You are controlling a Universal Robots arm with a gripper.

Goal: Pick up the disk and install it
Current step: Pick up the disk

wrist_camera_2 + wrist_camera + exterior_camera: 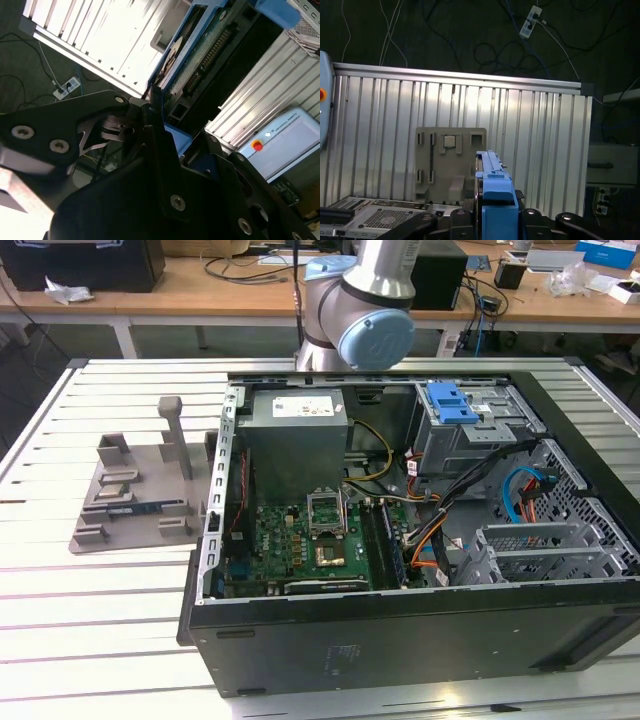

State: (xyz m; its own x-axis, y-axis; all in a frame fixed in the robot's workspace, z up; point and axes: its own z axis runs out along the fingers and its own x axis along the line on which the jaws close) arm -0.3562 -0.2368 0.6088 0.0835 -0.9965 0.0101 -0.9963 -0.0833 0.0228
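Clearly the pincer [167,125] is pressed onto the disk [493,192] — in the second wrist view its black fingers [155,135] clamp one end, while the rest of the disk sticks out past them with its blue rail and its green board side showing. In the first wrist view the disk stands edge-on, held in the air above the counter [535,150]; apart from the pincer, nothing touches it. Beyond it the grey plate [450,160] lies flat on the slats. Past that runs the counter's far edge, then dark floor with loose cables and a power strip [530,22].

In the exterior view the computer case [400,630] lies on its side with the open face up, taking up most of the counter toward the exterior view's right. Its black walls rise around the inside. There a grey box [295,430] sits on the far side and the main board [300,545] lies low in the middle. A drive cage [470,440] carries a blue latch [455,402] on top, and a metal bay [545,550] stands near the near wall — orange and blue cables run between them. Bare slats lie on the exterior view's left, around the grey plate. The arm [375,330] rises behind the case's far wall.
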